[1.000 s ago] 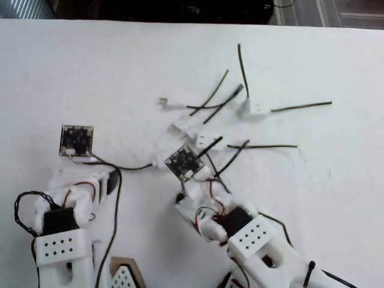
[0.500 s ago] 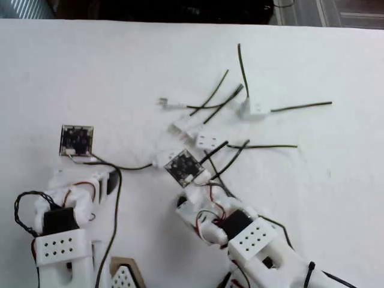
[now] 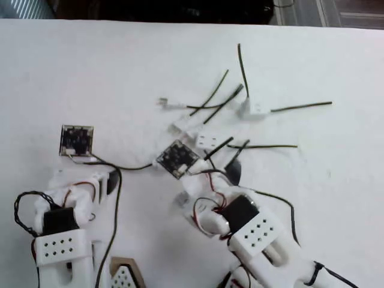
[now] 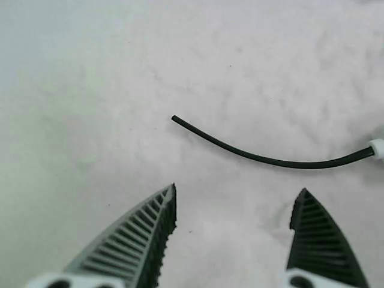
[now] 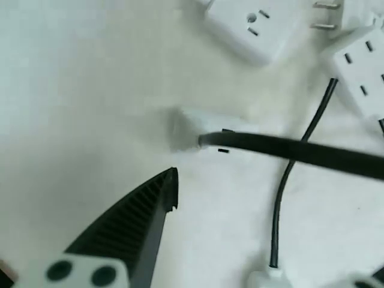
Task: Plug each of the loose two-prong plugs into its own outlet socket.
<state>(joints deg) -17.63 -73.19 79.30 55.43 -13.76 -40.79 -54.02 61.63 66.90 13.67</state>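
Several white plugs and outlet blocks with short black cords lie mid-table: at least two outlet blocks, another white piece, a plug and a small plug. My right gripper stands open just in front of them, beside a black square marker block. In the right wrist view its ribbed finger lies near a white slotted outlet under the loose end of a thick black cord, with slotted outlets and bare prongs beyond. My left gripper is open over bare table, a black cord ahead of it.
A second black square marker block sits at the left, with a dark cable running from it past the left arm. The white table reaches to a dark far edge.
The right arm has moved forward toward the plugs and its jaws have opened. The black marker block beside it has slid a little left and away. The left arm has not moved.
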